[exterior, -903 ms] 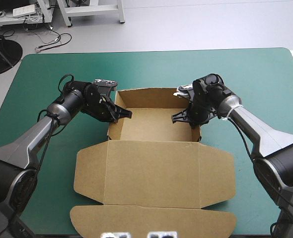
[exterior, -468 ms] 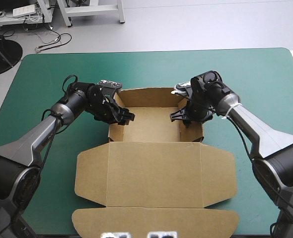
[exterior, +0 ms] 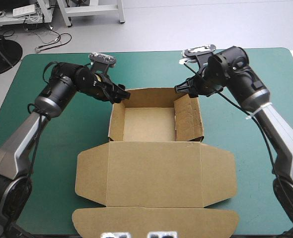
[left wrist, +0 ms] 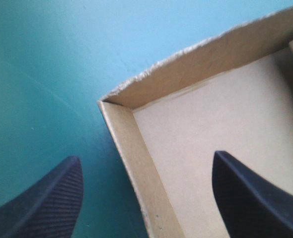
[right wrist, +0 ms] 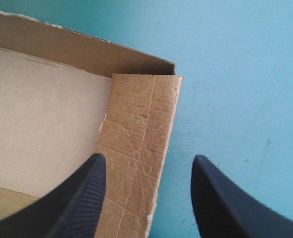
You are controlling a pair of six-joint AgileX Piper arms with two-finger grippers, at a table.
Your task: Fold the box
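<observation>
Over the desk point(exterior: 265, 74), in the high view, the box point(exterior: 154, 158) was seen at the middle of the teal-green cover. Its far part had been made into a tray, with the far, left and right walls raised. The lid point(exterior: 154, 178) was laid flat toward the near edge with its flaps spread. The left gripper point(exterior: 120, 94) was held at the tray's far-left corner and the right gripper point(exterior: 180, 88) at its far-right corner. No other object was seen near the box, and nothing was judged to block either arm.

Along the left wrist view, the left gripper point(left wrist: 146, 156) was seen wide open and empty, astride the left wall of the box point(left wrist: 226, 124). That corner was judged neatly tucked.

Along the right wrist view, the right gripper point(right wrist: 149, 157) was only partly open with nothing held. The creased inner panel point(right wrist: 136, 148) of the right wall was shown broadly, so it was judged to lean inward and to need pressing home.
</observation>
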